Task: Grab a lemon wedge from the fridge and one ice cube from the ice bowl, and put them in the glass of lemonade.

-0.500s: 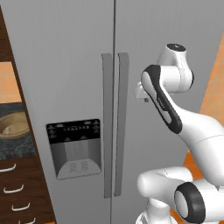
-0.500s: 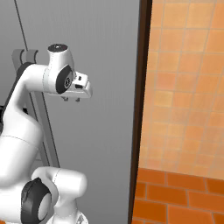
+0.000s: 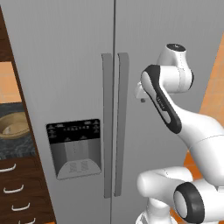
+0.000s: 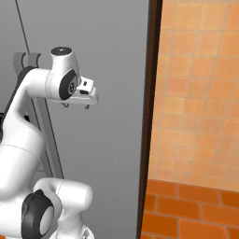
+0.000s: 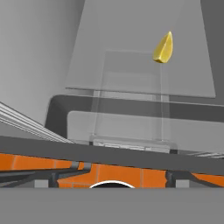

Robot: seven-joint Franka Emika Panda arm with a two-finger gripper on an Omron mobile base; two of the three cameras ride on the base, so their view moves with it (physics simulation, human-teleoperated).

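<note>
The white arm (image 3: 192, 131) has rounded glossy segments, black bands at its joints, and a dark cap on the top joint.

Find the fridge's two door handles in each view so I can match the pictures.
Left base view: the handles stand side by side at the centre, running top to bottom.
Right base view: the handles are at the left edge, partly behind the arm.
Hand view: clear shelves with a lemon wedge at upper right.
Shared landmark: the open gripper in front of the right door.
</note>
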